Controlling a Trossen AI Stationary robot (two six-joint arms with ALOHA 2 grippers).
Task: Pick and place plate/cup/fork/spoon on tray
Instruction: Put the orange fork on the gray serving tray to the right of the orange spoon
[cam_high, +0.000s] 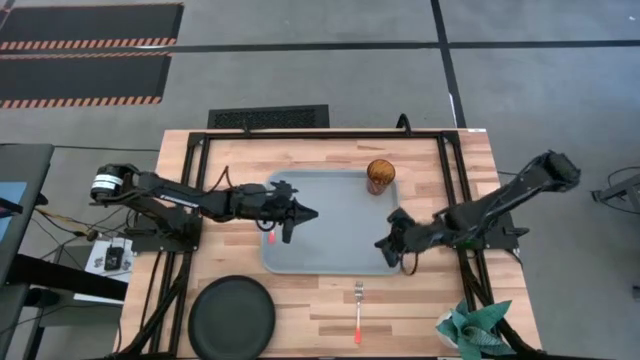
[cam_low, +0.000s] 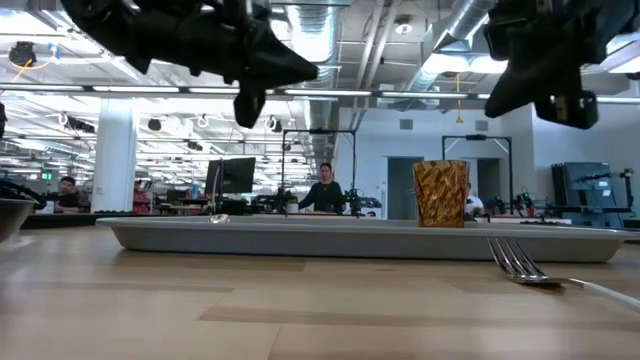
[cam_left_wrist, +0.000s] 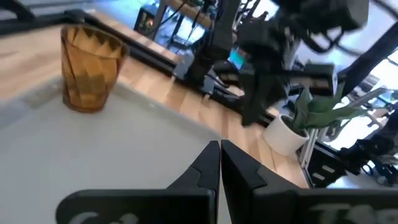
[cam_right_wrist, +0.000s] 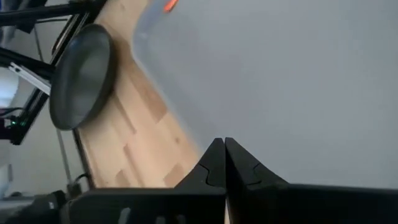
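The pale tray (cam_high: 330, 250) lies mid-table. The amber cup (cam_high: 380, 176) stands upright in its far right corner and also shows in the left wrist view (cam_left_wrist: 90, 68). The spoon lies in the tray's left part, mostly hidden under my left gripper; its orange handle end (cam_high: 271, 238) and its bowl (cam_low: 218, 218) show. The black plate (cam_high: 232, 315) rests on the table at the near left. The fork (cam_high: 358, 310) lies on the table just near of the tray. My left gripper (cam_high: 312, 213) is shut and empty above the tray. My right gripper (cam_high: 380, 243) is shut and empty above the tray's right edge.
A potted green plant (cam_high: 470, 330) stands at the table's near right corner. The black frame rails (cam_high: 455, 180) run along the table's sides. Bare wood lies between the plate and the fork. People sit in the room beyond the far edge (cam_low: 325, 190).
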